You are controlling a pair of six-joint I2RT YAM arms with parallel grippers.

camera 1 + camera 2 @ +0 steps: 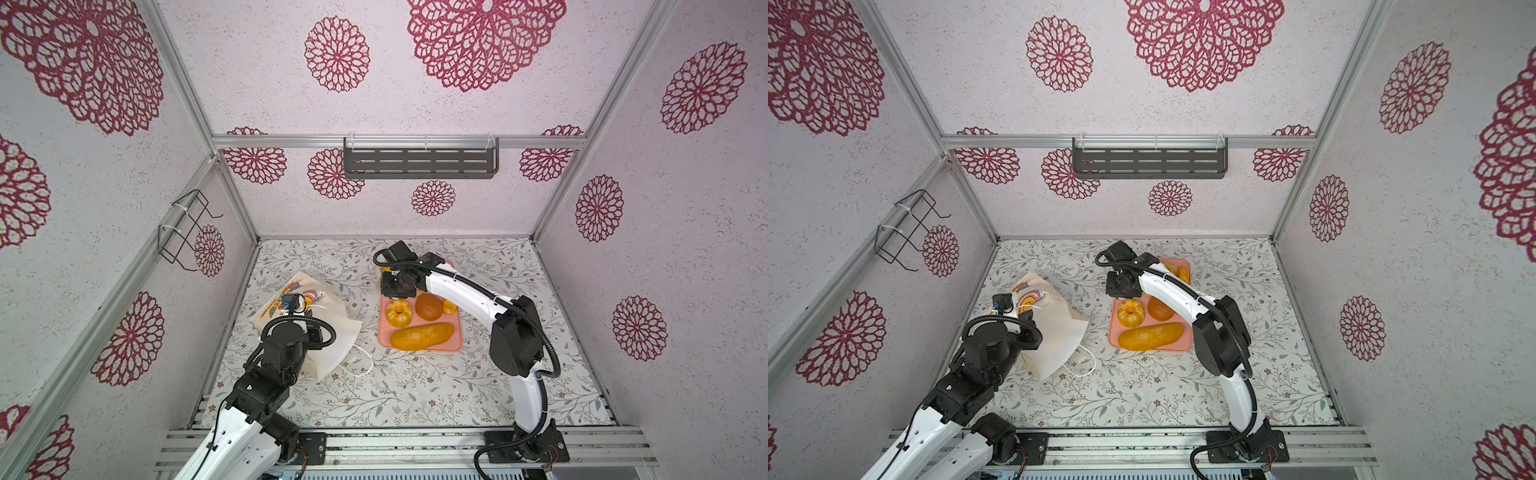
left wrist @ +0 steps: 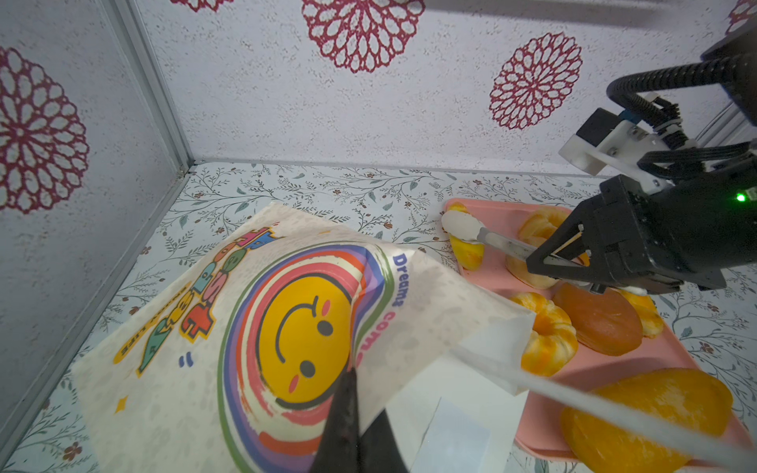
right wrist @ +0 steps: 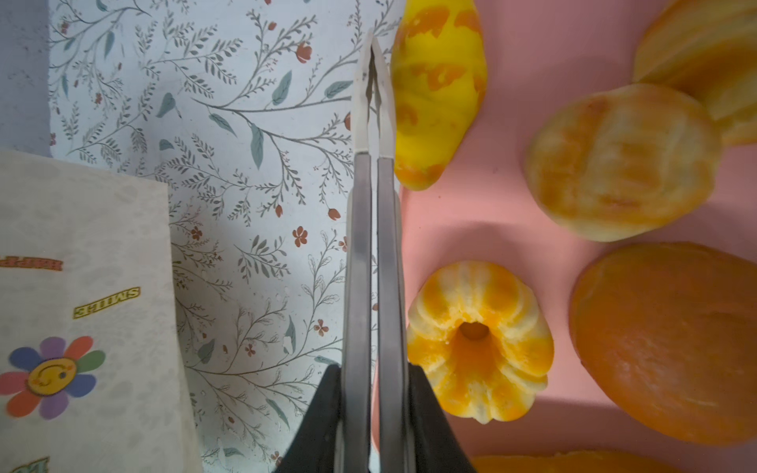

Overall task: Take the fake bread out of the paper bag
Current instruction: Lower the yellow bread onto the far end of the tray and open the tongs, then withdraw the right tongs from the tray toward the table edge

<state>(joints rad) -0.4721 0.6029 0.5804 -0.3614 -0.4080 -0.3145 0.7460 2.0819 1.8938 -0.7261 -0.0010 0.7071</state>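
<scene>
The paper bag (image 1: 332,336) lies on its side at the left of the table, printed with a smiley face (image 2: 303,340). My left gripper (image 2: 354,374) is shut on the bag's paper wall near its mouth. What shows of the bag's inside is bare white. The fake bread lies on a pink tray (image 1: 456,338): a long loaf (image 1: 422,336), a ring (image 1: 399,312), a dark round bun (image 1: 429,306), a knotted roll (image 3: 618,164) and a small croissant (image 3: 440,94). My right gripper (image 3: 373,53) hovers over the tray's left edge beside the croissant, its fingers shut on a pair of tongs that hold nothing.
The bag's white cord handle (image 1: 361,365) trails on the floral tablecloth towards the front. Walls close in the left, back and right. A grey slotted shelf (image 1: 419,162) hangs on the back wall and a black wire rack (image 1: 187,232) on the left wall.
</scene>
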